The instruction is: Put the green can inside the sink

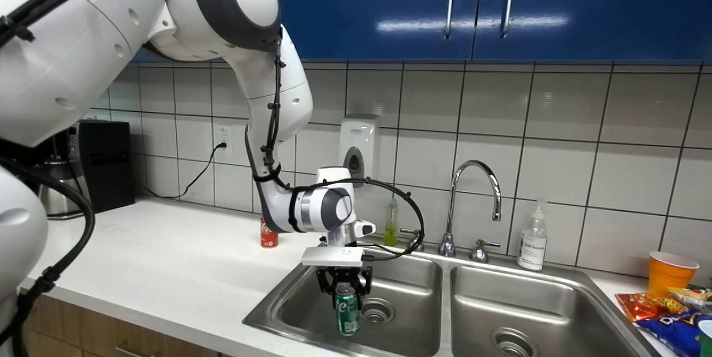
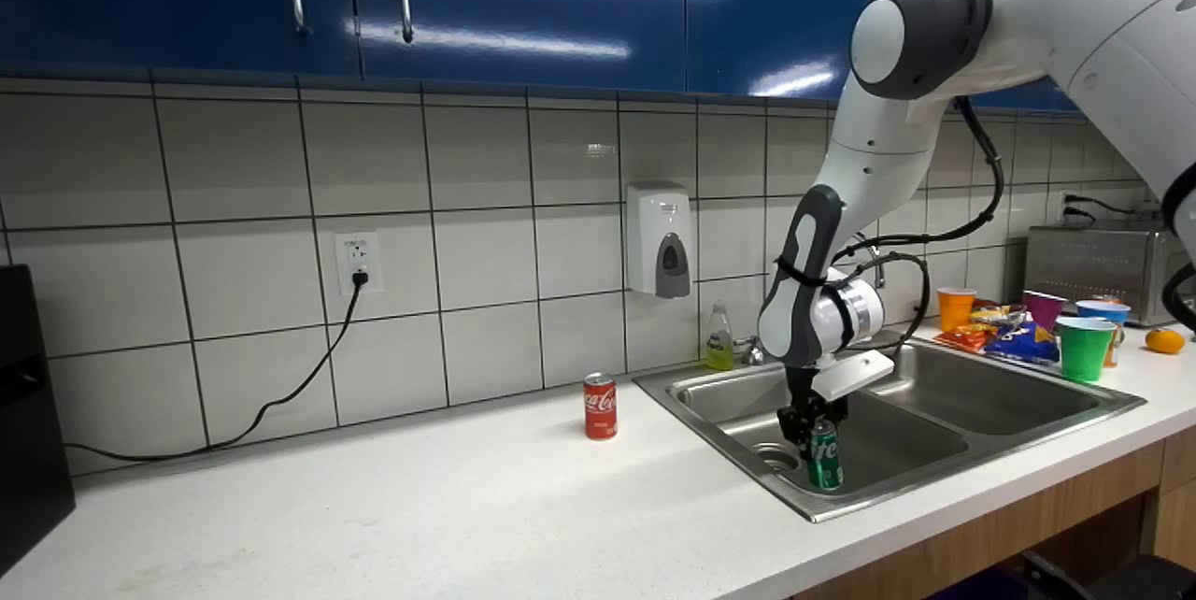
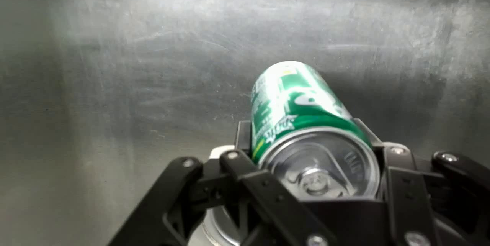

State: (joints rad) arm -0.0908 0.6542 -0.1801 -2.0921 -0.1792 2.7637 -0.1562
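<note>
Green can (image 1: pixel 348 315): it pointed down from my end effector (image 3: pixel 306 135), top up, leaning a little
Squeeze: I held it tight by both sides
Sink (image 1: pixel 446 312): the can was over the basin floor (image 3: pixel 153 96), beside the drain (image 1: pixel 377 311); touching or not, I couldn't tell
Room: flat metal lay around, enough to stand it, I guessed

Red can (image 2: pixel 601 407) on counter (image 2: pixel 420 507); dispenser (image 2: pixel 660 221) on wall (image 2: pixel 486 254)

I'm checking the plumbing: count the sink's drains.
2: one drain in the basin under the gripper; the other drain, partly cut off at an exterior view's lower edge, in the neighbouring basin. No others show.
</note>
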